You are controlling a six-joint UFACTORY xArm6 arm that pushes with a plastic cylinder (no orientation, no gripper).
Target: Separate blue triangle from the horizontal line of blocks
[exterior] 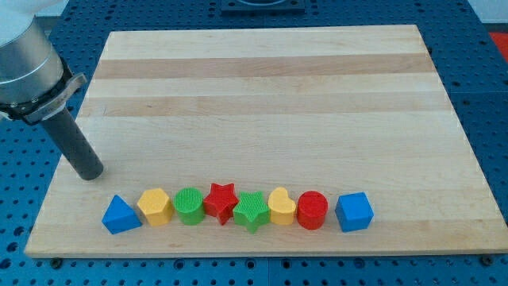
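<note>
A horizontal line of blocks lies near the view's bottom of the wooden board. From the view's left: blue triangle, yellow hexagon, green cylinder, red star, green star, yellow heart, red cylinder, blue cube. The blue triangle is the left end of the line and is close to the yellow hexagon. My tip rests on the board near its left edge, above and to the left of the blue triangle, with a small gap between them.
The board lies on a blue perforated table. The arm's grey body fills the view's top left corner, above the rod.
</note>
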